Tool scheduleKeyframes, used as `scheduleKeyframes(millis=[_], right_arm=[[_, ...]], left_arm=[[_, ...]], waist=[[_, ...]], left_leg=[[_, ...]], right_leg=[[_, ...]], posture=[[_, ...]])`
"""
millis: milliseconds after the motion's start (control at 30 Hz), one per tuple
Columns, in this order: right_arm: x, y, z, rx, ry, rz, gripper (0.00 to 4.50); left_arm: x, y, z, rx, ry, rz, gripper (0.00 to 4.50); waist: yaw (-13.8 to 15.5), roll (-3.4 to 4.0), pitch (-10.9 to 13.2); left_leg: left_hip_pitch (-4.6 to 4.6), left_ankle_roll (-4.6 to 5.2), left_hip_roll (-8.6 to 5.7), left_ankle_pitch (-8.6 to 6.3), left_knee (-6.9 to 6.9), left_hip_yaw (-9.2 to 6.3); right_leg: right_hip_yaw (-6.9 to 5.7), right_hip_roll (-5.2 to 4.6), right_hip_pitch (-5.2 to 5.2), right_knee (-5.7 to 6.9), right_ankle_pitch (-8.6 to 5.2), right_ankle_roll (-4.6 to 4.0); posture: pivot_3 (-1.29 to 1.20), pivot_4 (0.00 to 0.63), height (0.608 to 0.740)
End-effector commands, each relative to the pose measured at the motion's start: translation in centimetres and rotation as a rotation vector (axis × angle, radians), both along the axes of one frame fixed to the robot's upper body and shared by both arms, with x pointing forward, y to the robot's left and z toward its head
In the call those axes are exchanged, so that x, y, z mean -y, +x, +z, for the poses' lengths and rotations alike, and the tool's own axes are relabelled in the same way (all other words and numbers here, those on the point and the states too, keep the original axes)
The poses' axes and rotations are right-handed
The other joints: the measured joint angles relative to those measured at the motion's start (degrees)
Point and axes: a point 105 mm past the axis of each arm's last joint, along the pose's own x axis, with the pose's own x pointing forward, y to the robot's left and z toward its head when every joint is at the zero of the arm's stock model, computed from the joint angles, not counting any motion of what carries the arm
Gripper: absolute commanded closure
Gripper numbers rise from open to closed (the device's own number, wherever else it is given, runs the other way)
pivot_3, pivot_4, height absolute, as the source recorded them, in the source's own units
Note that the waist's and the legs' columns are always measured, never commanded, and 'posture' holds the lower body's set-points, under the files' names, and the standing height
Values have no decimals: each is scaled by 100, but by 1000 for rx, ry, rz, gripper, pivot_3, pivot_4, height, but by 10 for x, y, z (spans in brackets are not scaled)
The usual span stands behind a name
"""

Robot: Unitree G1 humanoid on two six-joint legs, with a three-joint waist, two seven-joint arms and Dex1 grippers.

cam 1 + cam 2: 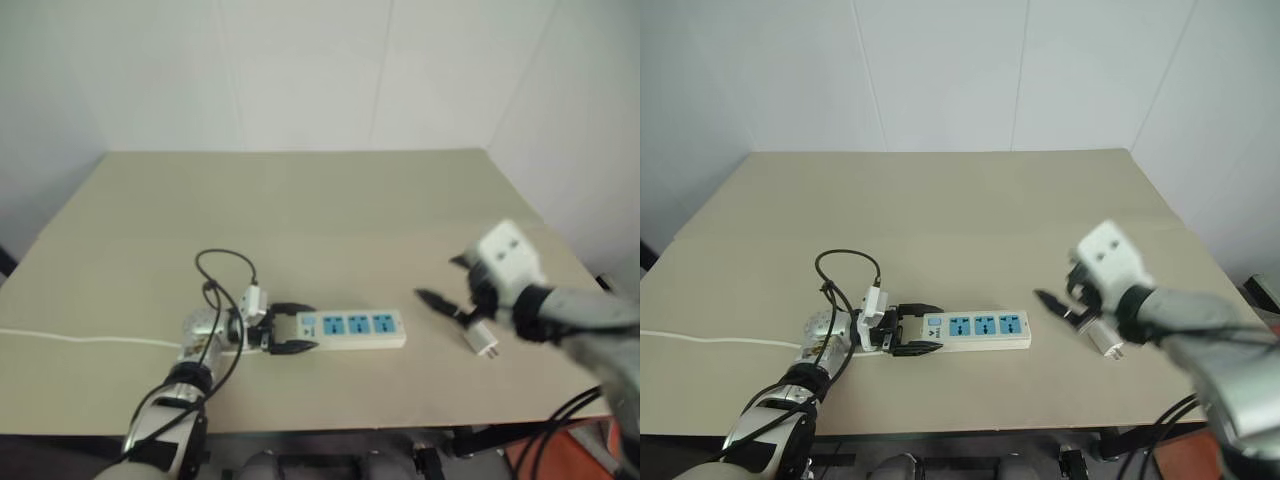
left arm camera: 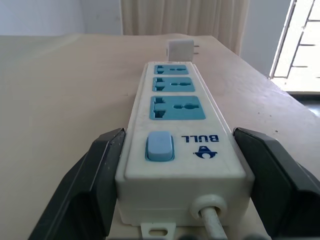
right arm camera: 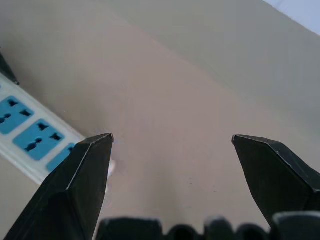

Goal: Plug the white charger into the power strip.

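Note:
The power strip [image 1: 352,328] lies flat near the table's front, its three blue sockets facing up. My left gripper [image 2: 175,165] points along the strip and is shut on its cord end, one black finger [image 2: 95,175] on each long side by the blue switch. The white charger [image 1: 482,341] lies on the table to the right of the strip's far end, and it also appears past that end as the white charger [image 2: 180,50]. My right gripper [image 3: 172,140] hangs open and empty above the table, just left of and higher than the charger.
The strip's thin white cord [image 1: 80,338] runs off to the table's left edge. The beige table [image 1: 320,210] ends close in front of the strip and well right of the charger. A white wall stands behind.

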Motion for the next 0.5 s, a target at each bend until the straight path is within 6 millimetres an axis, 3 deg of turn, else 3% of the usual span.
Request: scheduleKeyframes(millis=[33,267,500], right_arm=[[21,3,-5,-231,8,-89,0],[59,13,-25,-492,-50,-254,0],[59,13,-35,-616,-107,-228,0]], left_arm=[[2,-4,-6,-7,85,-64,1261],[9,-2,-2,22,83,-82,1261],[15,-6,-8,21,66,-81,1261]], waist=[[14,2,-1],[8,2,-1],[23,4,-1]], left_leg=[[-1,0,2,0,-3,0],[-19,2,-4,-1,-20,12],[-24,1,-6,-1,-18,12]], right_leg=[[0,0,-2,-1,-1,-3],[3,-11,-19,-14,-8,-4],[3,-12,-27,-10,-9,-2]], posture=[[0,150,740],[0,150,740],[0,150,740]])
